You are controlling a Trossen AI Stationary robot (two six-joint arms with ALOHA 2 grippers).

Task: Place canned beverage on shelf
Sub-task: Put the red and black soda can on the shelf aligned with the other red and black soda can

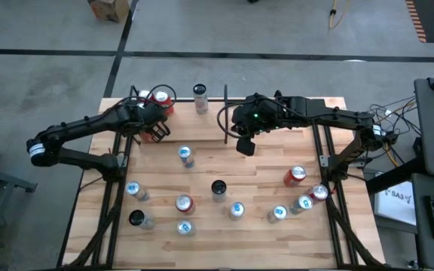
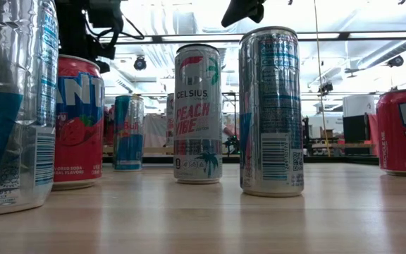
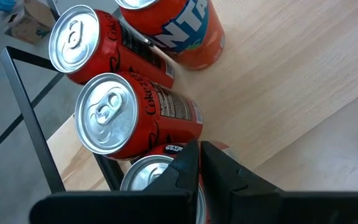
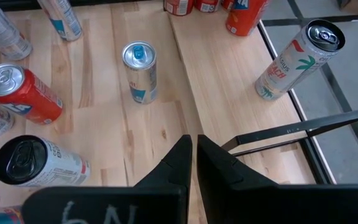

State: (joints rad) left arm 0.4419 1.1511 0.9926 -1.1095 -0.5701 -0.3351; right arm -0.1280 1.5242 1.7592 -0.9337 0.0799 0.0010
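Observation:
The shelf, a black metal frame (image 3: 27,106) over a light plank floor (image 3: 278,74), stands at the table's far left. On its floor stand two red cola cans (image 3: 107,115), an orange can (image 3: 179,25) and a third red can (image 3: 145,177). My left gripper (image 3: 197,165) is shut right beside that third can's top, at the shelf (image 1: 159,129). A Celsius can (image 1: 200,98) stands farther right on the far planks. My right gripper (image 1: 245,144) hangs shut above the table's middle, holding nothing. My left gripper's shut fingers (image 3: 185,168) slant down next to the upper side (image 3: 171,149) of the nearest red can, which stands upright on the shelf floor. The fingers hide the spot, so I cannot tell whether they touch the can.
Several loose cans stand on the near half of the table: a blue-and-silver one (image 4: 140,68), a red one (image 4: 20,93), a black-topped one (image 4: 33,162), more at the right (image 1: 296,177). A black frame rod (image 4: 303,130) crosses under my right gripper. Bare planks lie around the table's middle.

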